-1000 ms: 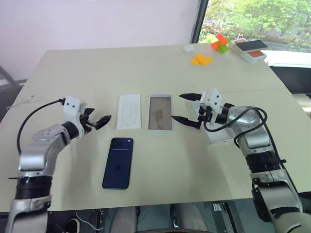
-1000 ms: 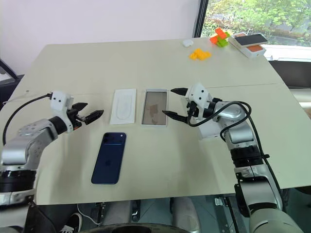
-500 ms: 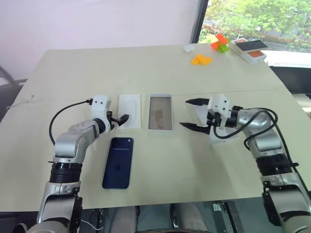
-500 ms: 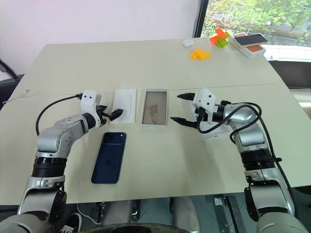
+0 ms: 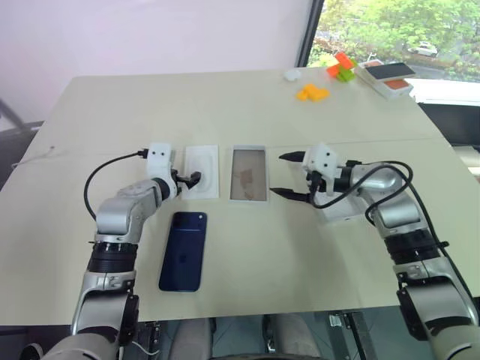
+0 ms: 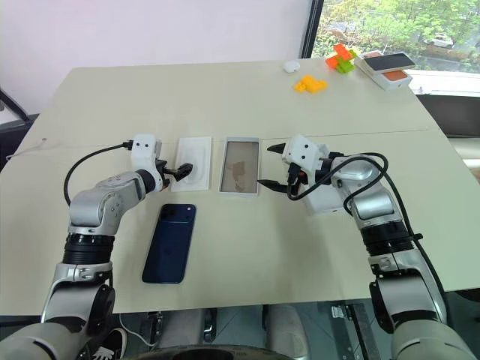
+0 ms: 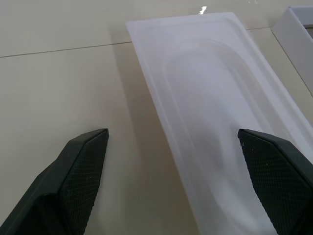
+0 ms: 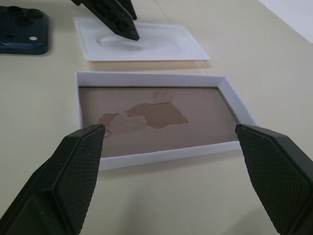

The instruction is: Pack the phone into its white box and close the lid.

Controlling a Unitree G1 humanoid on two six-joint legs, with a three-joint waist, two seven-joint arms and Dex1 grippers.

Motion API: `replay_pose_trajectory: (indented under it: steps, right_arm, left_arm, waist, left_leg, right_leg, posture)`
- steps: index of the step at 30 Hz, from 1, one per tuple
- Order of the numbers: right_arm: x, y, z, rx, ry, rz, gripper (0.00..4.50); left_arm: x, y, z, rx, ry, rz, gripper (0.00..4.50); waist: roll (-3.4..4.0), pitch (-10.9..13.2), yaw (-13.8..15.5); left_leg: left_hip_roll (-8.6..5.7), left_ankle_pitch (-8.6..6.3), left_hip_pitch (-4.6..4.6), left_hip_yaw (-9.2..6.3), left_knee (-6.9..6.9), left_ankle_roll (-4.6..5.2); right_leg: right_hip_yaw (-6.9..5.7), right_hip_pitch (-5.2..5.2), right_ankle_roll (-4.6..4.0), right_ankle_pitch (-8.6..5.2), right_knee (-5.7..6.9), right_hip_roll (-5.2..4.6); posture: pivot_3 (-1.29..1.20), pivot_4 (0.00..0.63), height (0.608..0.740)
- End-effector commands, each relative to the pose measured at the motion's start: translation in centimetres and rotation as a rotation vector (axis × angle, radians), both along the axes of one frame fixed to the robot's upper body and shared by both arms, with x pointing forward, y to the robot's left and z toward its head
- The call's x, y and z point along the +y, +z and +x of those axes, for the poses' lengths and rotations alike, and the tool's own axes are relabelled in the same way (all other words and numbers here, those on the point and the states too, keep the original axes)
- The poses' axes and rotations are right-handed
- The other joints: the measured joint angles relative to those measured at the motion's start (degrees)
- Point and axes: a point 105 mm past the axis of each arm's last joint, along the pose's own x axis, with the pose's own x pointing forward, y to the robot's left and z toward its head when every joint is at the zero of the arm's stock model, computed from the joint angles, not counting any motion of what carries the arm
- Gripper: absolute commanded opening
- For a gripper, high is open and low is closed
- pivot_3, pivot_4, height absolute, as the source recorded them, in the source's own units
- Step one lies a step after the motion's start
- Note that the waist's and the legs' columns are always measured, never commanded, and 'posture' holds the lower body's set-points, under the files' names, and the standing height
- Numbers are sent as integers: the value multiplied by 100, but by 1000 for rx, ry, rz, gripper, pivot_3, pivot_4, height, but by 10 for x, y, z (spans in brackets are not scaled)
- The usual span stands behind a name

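Compared with one second earlier, the left gripper (image 5: 189, 180) has moved in from the table's left side toward the middle and now sits at the near left edge of the white tray (image 5: 201, 171). Its two fingers are spread wide, holding nothing; in the left wrist view one fingertip lies over the tray and the other over bare table beside it. The right gripper (image 5: 289, 176) has swung out and returned, ending just beside the right long edge of the lid (image 5: 248, 173), a little farther from that edge than before. Its fingers are likewise spread apart and empty. The phone (image 5: 183, 250), the white tray and the lid have not shifted.

Whether either gripper touches the tray or lid cannot be determined. The lid's interior appears brownish with a lighter torn patch (its outer face is turned down and hidden). In the right wrist view the phone is cut off at the frame edge.

The phone lies flat, back up, near the table's front edge, left of centre. Its long axis runs front to back, with the camera cluster at the far left corner. The white tray and lid lie side by side beyond it, apart, long axes parallel to the phone's.
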Motion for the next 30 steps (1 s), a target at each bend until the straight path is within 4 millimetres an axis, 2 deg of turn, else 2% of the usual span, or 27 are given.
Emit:
replay_pose_trajectory:
  steps: [1, 6, 7, 9, 14, 15, 17, 20, 24, 30]
  right_arm:
    - [0, 11, 1, 22, -5, 51, 4500]
    - [0, 16, -6, 52, 25, 95, 4500]
    - [0, 18, -6, 37, 23, 93, 4500]
    - [1, 20, -5, 27, 24, 104, 4500]
    - [4, 24, -6, 16, 30, 110, 4500]
    - [4, 24, -6, 15, 30, 111, 4500]
    - [5, 26, -6, 6, 29, 114, 4500]
    - [6, 28, -5, -3, 28, 118, 4500]
    - [6, 30, -4, -9, 23, 127, 4500]
    - [7, 29, -4, -12, 22, 127, 4500]
  left_arm:
    - [3, 5, 3, -18, 15, 6, 4463]
    - [2, 3, 3, -11, 17, -27, 4463]
    - [1, 2, 3, -3, 25, -49, 4240]
    - [-1, 0, 4, 3, 24, -59, 3630]
    - [-6, -6, 1, 43, 7, -60, 1226]
    - [-6, -7, 0, 48, 6, -59, 549]
    - [-6, -9, 0, 55, 8, -43, 53]
    - [-5, -11, -2, 72, 14, -48, 23]
    - [2, -4, -2, 49, 48, -48, 23]
    - [4, 10, 1, 2, 43, -28, 23]
  waist:
    - [0, 0, 0]
    - [0, 0, 2]
    - [0, 0, 2]
    - [0, 0, 2]
    - [0, 0, 15]
    - [0, 0, 13]
    - [1, -1, 13]
    - [-2, 1, 8]
    - [-2, 1, 4]
    - [-3, 1, 3]
  left_leg:
    - [0, 0, 0, 0, 0, 0]
    - [0, 0, 0, 0, -1, 0]
    - [0, 0, 0, 0, 0, 0]
    - [0, 0, 0, 0, 2, 0]
    - [0, 0, 0, 0, 0, 0]
    - [0, 0, 0, 0, 0, 0]
    - [0, 0, 1, -1, 1, 0]
    - [-1, 0, 1, -1, 2, 0]
    - [-1, 0, 1, -1, 0, 0]
    - [-1, 0, 1, 0, -1, 0]
  right_leg:
    - [0, 0, 0, 0, 0, 0]
    - [0, 0, 0, 0, 0, 0]
    - [0, 0, 0, 0, 0, 0]
    - [0, 2, 1, 1, 0, 0]
    - [0, 2, 2, 2, -2, 0]
    - [0, 2, 2, 2, -3, 0]
    - [0, 5, 2, 2, -3, 0]
    - [0, 5, 3, 3, -3, 0]
    - [0, 4, 3, 3, -3, -1]
    - [0, 3, 3, 3, -5, -1]
  posture:
    - [0, 150, 740]
    - [0, 150, 740]
    - [0, 150, 740]
    - [0, 150, 740]
    - [0, 150, 740]
    - [0, 150, 740]
    - [0, 150, 740]
    - [0, 150, 740]
    - [0, 150, 740]
    - [0, 150, 740]
